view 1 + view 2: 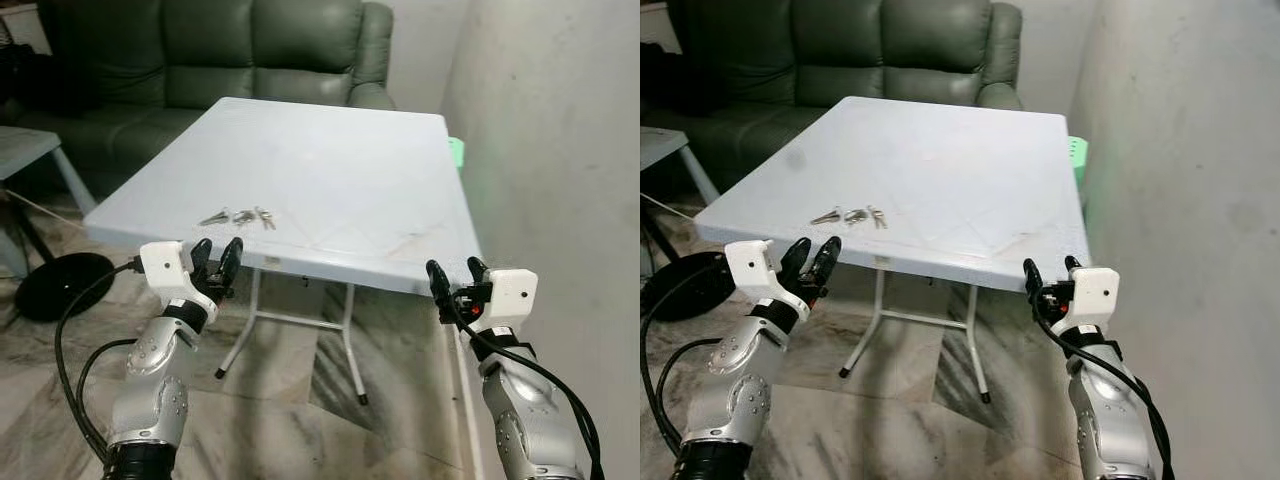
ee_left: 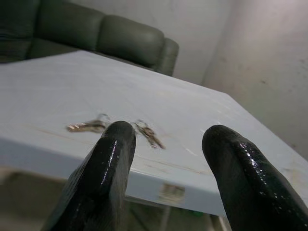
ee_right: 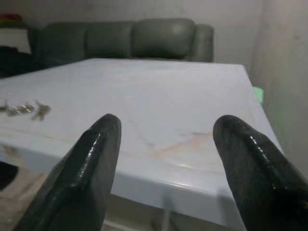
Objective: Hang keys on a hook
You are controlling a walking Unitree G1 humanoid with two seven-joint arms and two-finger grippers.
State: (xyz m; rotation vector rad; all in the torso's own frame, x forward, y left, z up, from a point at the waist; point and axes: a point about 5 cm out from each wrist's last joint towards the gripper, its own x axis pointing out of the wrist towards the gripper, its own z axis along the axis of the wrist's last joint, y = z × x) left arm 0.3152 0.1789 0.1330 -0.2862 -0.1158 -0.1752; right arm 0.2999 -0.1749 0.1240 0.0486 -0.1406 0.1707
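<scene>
Hovering just short of the table's [image 1: 330, 180] near edge, both grippers are spread and empty.

Left gripper [image 1: 216, 258] is raised below the keys [image 1: 240, 216], which lie near that edge, seemingly as three small bunches; right gripper [image 1: 455, 273] is at the near right corner; a green sofa [image 1: 250, 50] stands behind.

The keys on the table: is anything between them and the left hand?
Nothing visible. The keys lie alone on the table near its front edge, and the left hand, fingers apart, is just in front of that edge, below them.
</scene>
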